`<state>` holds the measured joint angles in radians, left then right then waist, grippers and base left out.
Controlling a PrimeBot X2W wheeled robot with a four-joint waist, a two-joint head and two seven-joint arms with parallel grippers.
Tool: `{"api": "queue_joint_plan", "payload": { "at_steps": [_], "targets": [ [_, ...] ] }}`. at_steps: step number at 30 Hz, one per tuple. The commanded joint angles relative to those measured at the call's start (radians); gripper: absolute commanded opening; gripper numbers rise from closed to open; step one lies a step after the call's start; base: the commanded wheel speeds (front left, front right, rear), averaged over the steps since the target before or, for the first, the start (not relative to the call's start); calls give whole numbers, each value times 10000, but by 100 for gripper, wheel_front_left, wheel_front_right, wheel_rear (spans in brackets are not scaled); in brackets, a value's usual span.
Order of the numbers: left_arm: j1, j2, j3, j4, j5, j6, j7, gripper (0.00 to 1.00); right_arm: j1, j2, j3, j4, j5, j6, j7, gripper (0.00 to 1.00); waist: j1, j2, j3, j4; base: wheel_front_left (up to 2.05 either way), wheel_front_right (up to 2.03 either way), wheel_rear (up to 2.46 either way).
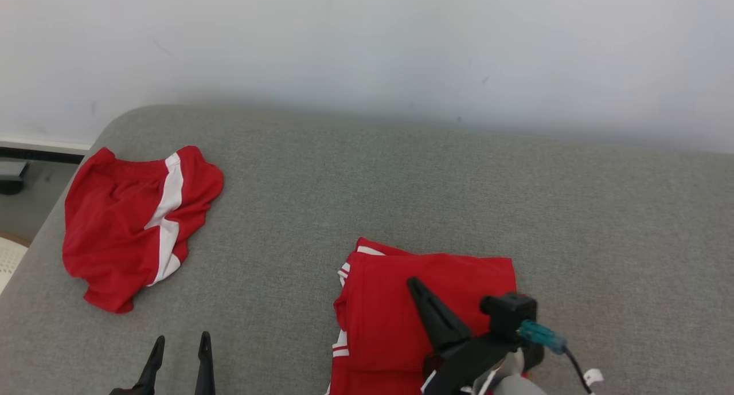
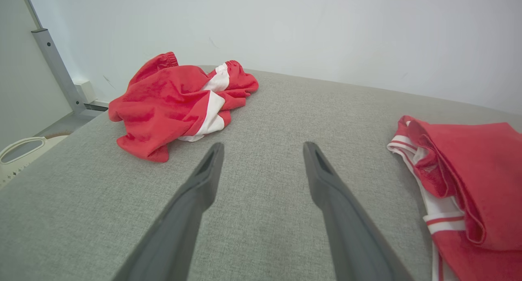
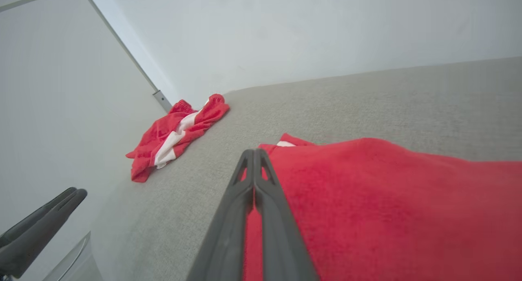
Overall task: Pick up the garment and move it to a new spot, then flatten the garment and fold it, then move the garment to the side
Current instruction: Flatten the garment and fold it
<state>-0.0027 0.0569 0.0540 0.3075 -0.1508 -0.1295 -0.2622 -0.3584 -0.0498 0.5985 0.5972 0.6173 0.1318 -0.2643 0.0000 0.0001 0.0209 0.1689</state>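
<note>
Garment (image 1: pixel 390 303), folded, lies at near edge of grey cushion (image 1: pixel 401 171); right gripper (image 1: pixel 414 284) fingers pressed together over it, left gripper (image 1: pixel 182 339) spread wide nearby; sideways drag could snag top layer, undoing fold.

The head camera looks steeply down on the grey cushion (image 1: pixel 401 183) from above its near edge, facing the white wall (image 1: pixel 367 39). Both wrist cameras sit low, close over the cushion, facing the same wall. All three share the crumpled shorts (image 1: pixel 132 223) at the cushion's left end and the folded garment (image 1: pixel 390 315).
</note>
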Motion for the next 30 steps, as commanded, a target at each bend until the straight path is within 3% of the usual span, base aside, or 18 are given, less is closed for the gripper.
{"api": "queue_joint_plan", "payload": {
  "at_steps": [1, 14, 15, 16, 17, 18, 19, 30],
  "targets": [
    [80, 4, 28, -45, 31, -13, -9, 100, 208, -13, -222, -152, -189, -26, -21, 0, 0, -1, -76, -105, 0, 0, 0],
    [283, -28, 145, -292, 165, -13, -9, 100, 1621, -236, -4150, -2102, -2386, -26, -21, 3, 0, -1, -221, -746, 0, 0, 0],
    [287, -29, 162, -305, 159, -13, -9, 100, 1745, -240, -4349, -2169, -2527, -26, -21, 7, 0, -1, -221, -789, 0, 0, 0],
    [283, -31, 165, -315, 152, -13, -9, 100, 1834, -235, -4499, -2242, -2635, -26, -21, 26, 0, -1, -217, -823, 0, 0, 0],
    [279, -31, 196, -323, 157, -13, -9, 100, 1935, -223, -4661, -2343, -2757, -26, -21, 53, 0, -1, -212, -865, 0, 0, 0],
    [271, -32, 198, -331, 166, -13, -9, 100, 2043, -198, -4785, -2433, -2904, -26, -21, 87, 0, -1, -209, -900, 0, 0, 0],
    [267, -32, 216, -355, 192, -13, -9, 100, 2219, -155, -5046, -2622, -3106, -26, -21, 100, 0, -1, -207, -961, 0, 0, 0],
    [330, -14, 331, -508, 237, -13, -9, 100, 3261, -21, -6175, -3840, -4011, -26, -21, 100, 0, -1, -286, -1158, 0, 0, 0]
  ]
}}
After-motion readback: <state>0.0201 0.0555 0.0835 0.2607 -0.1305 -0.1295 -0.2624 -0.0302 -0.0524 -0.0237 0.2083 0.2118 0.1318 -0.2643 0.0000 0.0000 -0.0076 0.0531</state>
